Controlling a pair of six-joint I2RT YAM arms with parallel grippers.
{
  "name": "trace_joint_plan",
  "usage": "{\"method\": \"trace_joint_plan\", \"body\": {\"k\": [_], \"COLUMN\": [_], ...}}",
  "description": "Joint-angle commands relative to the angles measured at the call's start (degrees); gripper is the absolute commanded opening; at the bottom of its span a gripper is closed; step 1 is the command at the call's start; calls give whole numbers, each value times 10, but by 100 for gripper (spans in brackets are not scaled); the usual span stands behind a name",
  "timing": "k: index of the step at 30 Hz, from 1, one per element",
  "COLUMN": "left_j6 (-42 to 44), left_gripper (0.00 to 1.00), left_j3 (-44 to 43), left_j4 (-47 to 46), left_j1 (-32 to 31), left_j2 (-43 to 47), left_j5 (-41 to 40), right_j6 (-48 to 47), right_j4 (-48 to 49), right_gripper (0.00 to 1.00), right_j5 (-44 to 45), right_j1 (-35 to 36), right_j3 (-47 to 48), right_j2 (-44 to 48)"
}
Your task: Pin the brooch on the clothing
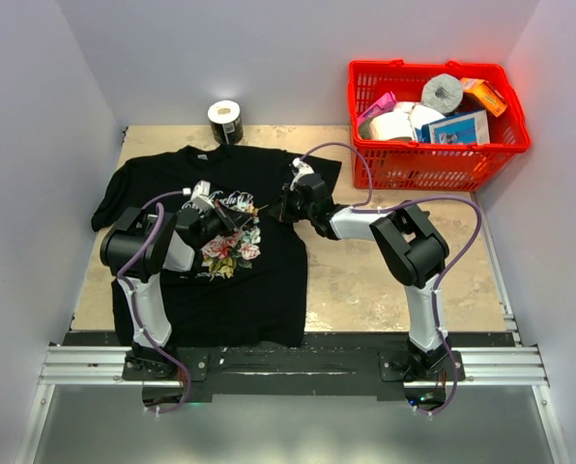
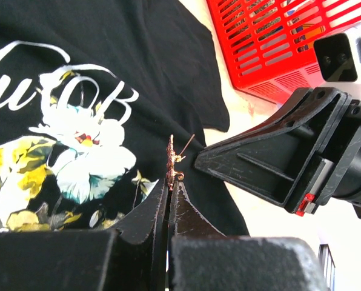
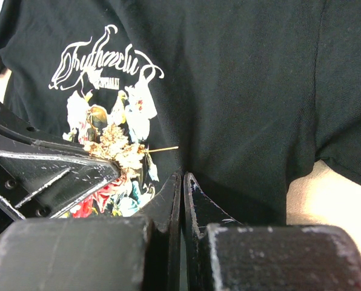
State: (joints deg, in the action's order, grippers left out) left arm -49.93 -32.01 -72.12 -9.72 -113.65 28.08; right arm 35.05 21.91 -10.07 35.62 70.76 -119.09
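Observation:
The clothing (image 1: 259,280) is a black T-shirt with a rose print, spread flat on the left half of the table. My left gripper (image 2: 171,185) is shut on the brooch (image 2: 171,159), a tiny reddish-gold piece held edge-on just above the shirt, its thin pin (image 2: 188,140) pointing toward the right gripper. From the right wrist the brooch (image 3: 117,148) looks like a pale gold flower at the left gripper's tip, beside the print. My right gripper (image 3: 182,176) is shut, its tips pressed into the clothing (image 3: 241,79) and seemingly pinching a small fold, a few centimetres from the pin.
A red basket (image 1: 433,166) full of small items stands at the back right. A dark roll (image 1: 225,121) sits at the back edge behind the shirt's collar. Bare tan tabletop (image 1: 385,280) lies right of the shirt. White walls close in both sides.

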Motion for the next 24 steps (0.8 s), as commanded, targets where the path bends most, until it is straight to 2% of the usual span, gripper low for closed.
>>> {"method": "trace_joint_plan", "body": {"k": [1,24], "left_j6": [15,27], "left_gripper": [0,0], "left_j3": [8,16], "left_j4": [-33,-20], "left_j1": [6,5], "left_j2": [25,37], "left_j5": [-9,-12], "right_j6": [7,7], "right_j4": [25,27], "right_gripper": [0,0], "right_j5": [-5,-7], "right_j1": [-3,-4], "right_j3": [1,0], "right_j2": [16,13]}}
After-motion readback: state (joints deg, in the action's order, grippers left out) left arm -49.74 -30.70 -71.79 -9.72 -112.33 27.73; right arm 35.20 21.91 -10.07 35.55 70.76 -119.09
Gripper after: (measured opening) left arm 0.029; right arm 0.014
